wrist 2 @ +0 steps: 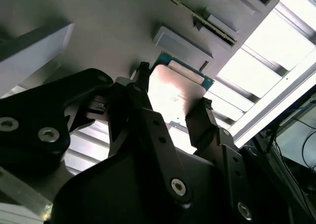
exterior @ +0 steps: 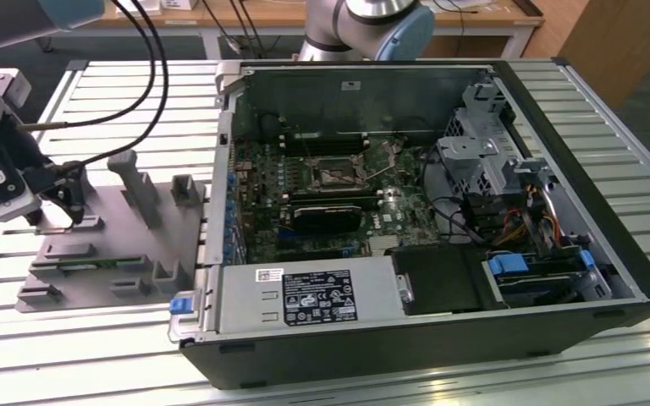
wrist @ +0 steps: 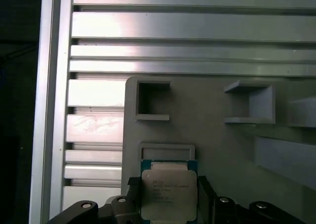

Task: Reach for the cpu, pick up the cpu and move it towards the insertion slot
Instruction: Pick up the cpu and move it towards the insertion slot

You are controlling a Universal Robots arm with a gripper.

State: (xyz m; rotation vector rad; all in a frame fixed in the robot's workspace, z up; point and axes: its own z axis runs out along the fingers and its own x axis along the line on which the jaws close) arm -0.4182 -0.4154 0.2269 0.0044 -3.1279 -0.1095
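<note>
The cpu (wrist: 168, 192) is a small square chip with a silver top and a green rim, held just above the grey fixture plate (exterior: 99, 258) at the exterior view's left. My gripper (exterior: 60, 211) hangs over that plate. In both wrist views its black fingers (wrist 2: 140, 93) stand on two opposite sides of the cpu (wrist 2: 175, 91) and press its edges. The gripper (wrist: 169, 197) is shut on the chip, close above the plate. The insertion slot (exterior: 334, 173), a dark square socket in a metal frame, sits on the green board inside the open computer case, well to the exterior view's right.
Grey fixture blocks (exterior: 145, 190) rise from the plate beside the gripper, and open square pockets (wrist: 153, 100) lie just beyond the chip. The black computer case (exterior: 415, 211) lies open on a slatted aluminium table (exterior: 133, 93). Black cables (exterior: 150, 59) hang above the plate.
</note>
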